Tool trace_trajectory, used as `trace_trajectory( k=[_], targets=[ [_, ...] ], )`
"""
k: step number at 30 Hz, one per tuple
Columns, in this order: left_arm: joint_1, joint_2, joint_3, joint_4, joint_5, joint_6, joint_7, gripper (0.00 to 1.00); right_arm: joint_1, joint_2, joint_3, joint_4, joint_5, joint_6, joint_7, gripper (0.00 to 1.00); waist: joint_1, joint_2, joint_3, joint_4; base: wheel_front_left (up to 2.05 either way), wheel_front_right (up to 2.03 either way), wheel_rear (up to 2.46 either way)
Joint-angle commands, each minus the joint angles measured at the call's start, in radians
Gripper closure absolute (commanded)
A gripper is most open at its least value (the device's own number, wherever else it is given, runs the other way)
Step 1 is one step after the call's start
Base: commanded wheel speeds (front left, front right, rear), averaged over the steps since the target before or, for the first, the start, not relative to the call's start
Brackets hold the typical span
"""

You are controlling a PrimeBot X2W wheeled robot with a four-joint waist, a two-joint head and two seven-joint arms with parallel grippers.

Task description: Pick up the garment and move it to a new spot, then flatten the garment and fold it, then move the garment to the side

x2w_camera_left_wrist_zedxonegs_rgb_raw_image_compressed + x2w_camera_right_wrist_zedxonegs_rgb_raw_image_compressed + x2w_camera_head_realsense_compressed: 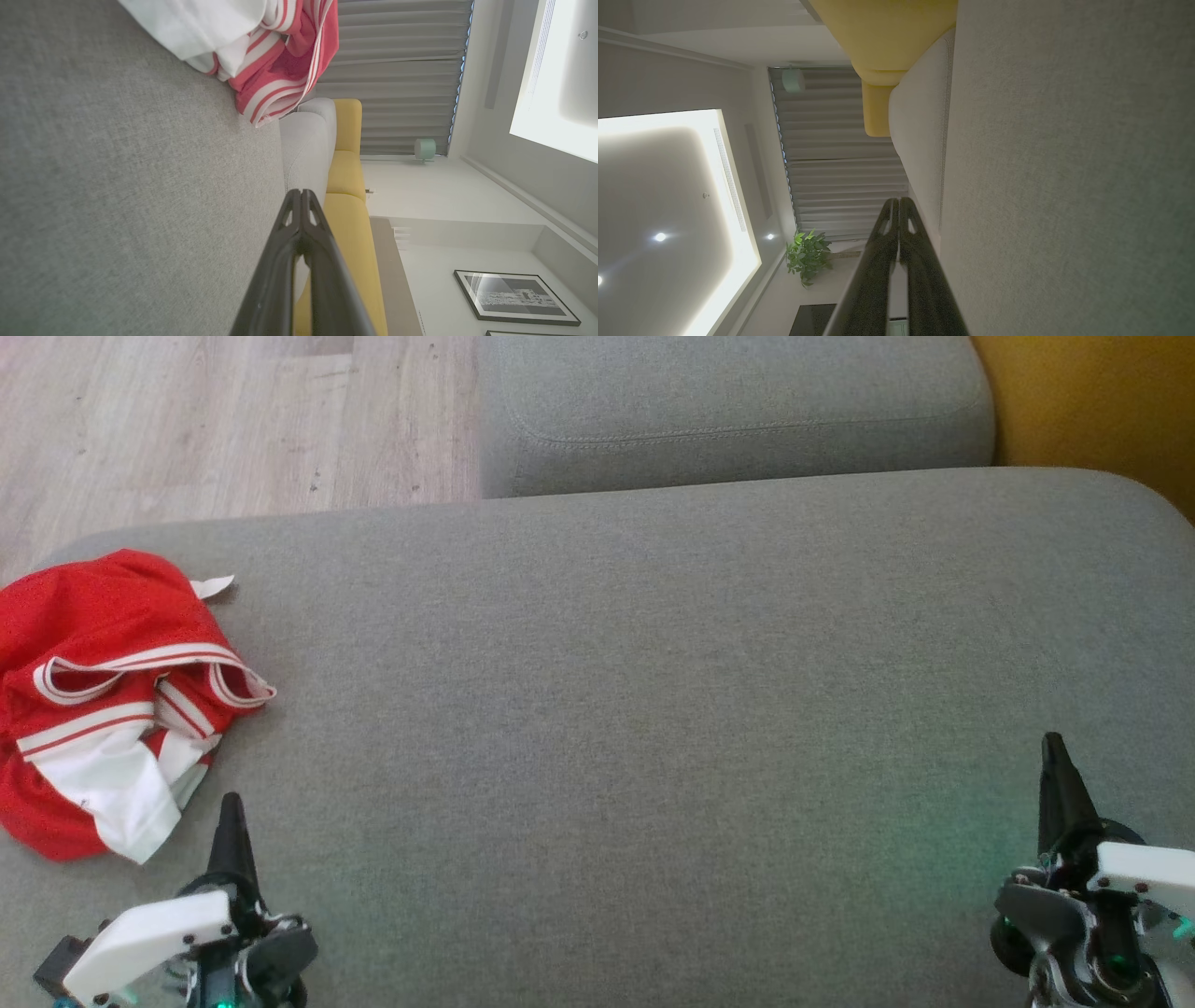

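One garment [103,691] is recorded: red, with white panels and red-and-white striped trim. It lies crumpled at the near left edge of the large grey seat cushion [653,709]. A small white tab [213,586] is noted at its far side; any print on it is too small to be read.

Two grippers are counted. The left gripper [231,803] is held near the garment, just right of its white panel and apart from it, with fingers pressed together and nothing pinched. The right gripper [1053,742] is held over the near right of the cushion, well apart from the garment, with fingers likewise pressed together and empty.

Two grey cushions are counted in the head view, the second cushion [728,411] lying beyond the first, with wooden floor [187,420] at far left.

In the left wrist view a yellow sofa [348,177], a pleated grey curtain [397,70] and one complete framed picture [514,298] are seen; the marks on the picture cannot be read.

In the right wrist view one potted plant [808,256] and three ceiling spotlights [660,237] are seen.
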Motion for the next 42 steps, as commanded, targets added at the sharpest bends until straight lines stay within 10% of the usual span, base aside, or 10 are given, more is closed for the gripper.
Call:
trace_trajectory(
  k=[1, 29, 30, 42],
  targets=[
    [-0.047, 0.004, 0.041, -0.037, -0.006, -0.007, 0.007, 1.0, -0.054, -0.004, 0.021, -0.038, 0.007, 0.008, 0.005, 1.0, 0.0, 0.0, 0.0, 0.0, 0.0, 0.0, 0.0],
    [-0.047, 0.004, 0.041, -0.037, -0.006, -0.007, 0.007, 1.0, -0.054, -0.004, 0.021, -0.038, 0.007, 0.008, 0.005, 1.0, 0.0, 0.0, 0.0, 0.0, 0.0, 0.0, 0.0],
    [0.0, 0.0, 0.0, 0.0, 0.0, 0.0, 0.0, 0.0, 0.0, 0.0, 0.0, 0.0, 0.0, 0.0, 0.0, 0.0, 0.0, 0.0, 0.0, 0.0, 0.0, 0.0, 0.0],
    [0.032, -0.001, -0.02, 0.033, 0.041, 0.009, -0.028, 0.0, 0.027, 0.001, 0.028, 0.04, -0.025, 0.0, -0.028, 0.0, 0.0, 0.0, 0.0, 0.0, 0.0, 0.0, 0.0]
  ],
)
